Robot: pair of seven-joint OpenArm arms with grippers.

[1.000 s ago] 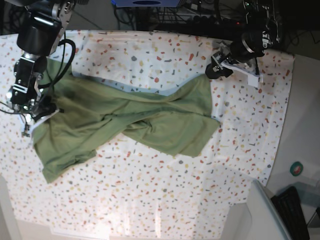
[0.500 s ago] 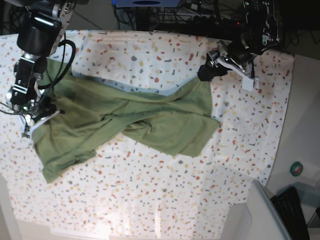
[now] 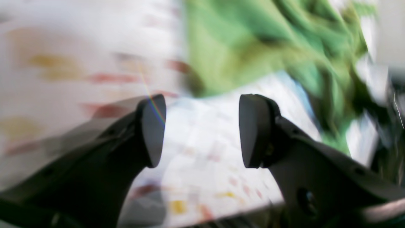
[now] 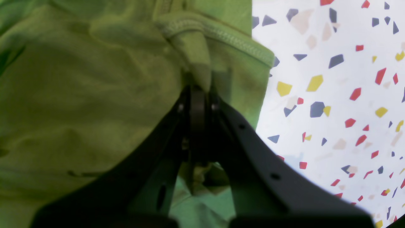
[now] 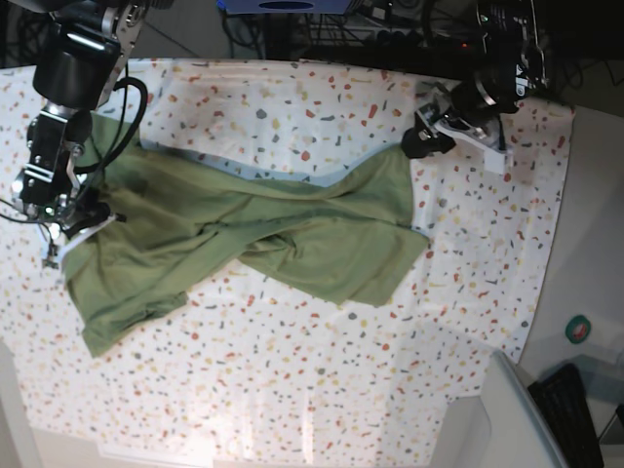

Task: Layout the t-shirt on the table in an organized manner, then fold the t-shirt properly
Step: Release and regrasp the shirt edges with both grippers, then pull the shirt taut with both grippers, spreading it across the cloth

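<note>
Since the earlier frames only the left tool (image 5: pixel 429 136) had shifted: it dipped toward the shirt's far corner half a second before, then sat back a little, just off the cloth edge; the shirt and the right arm lay as before. Largest first: the counter (image 5: pixel 292 390), speckled white cloth, carried the t-shirt (image 5: pixel 244 234) sprawled across its middle, twisted and creased, one flap folded over near the centre, so laying-out looked unfinished. Right tool (image 4: pixel 197 95) was clenched on a bunched, stitched hem of the shirt at the near-left end, probably to anchor or stretch that side while the other arm found a matching corner. Left tool was released, its pads (image 3: pixel 250 129) standing apart with nothing between them, bare counter beneath and green fabric just beyond; judged to be lining up for a grab on that corner. Base view gave the whole layout and both arms' spacing, yet could not show either grip. Right wrist view alone showed the hem pinched between the closed jaws. Left wrist view, heavily motion-blurred, alone showed the open gap and that no cloth was in it.
</note>
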